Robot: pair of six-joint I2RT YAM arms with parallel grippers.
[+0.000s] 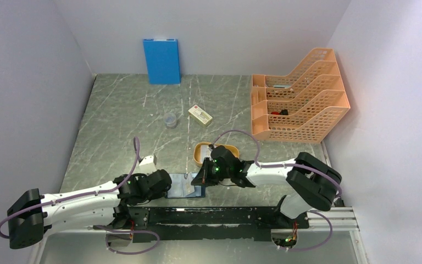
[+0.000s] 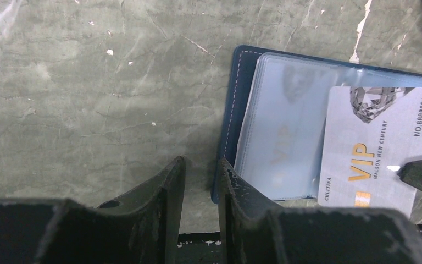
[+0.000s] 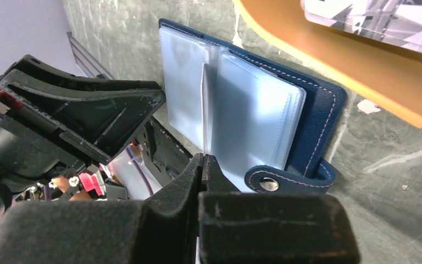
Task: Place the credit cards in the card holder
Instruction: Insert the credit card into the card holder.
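The navy card holder lies open on the table, its clear sleeves facing up. My right gripper is shut on a pale VIP credit card, which overlaps the right sleeve. In the right wrist view that card stands edge-on between the sleeves of the holder. My left gripper is open with only bare table between its fingers. Its right finger is at the holder's near left corner. Another patterned card lies in the orange tray.
From above, the orange oval tray sits just behind the holder. A cream box and a small clear cup lie mid-table. A blue upright folder stands at the back, an orange file rack at the right.
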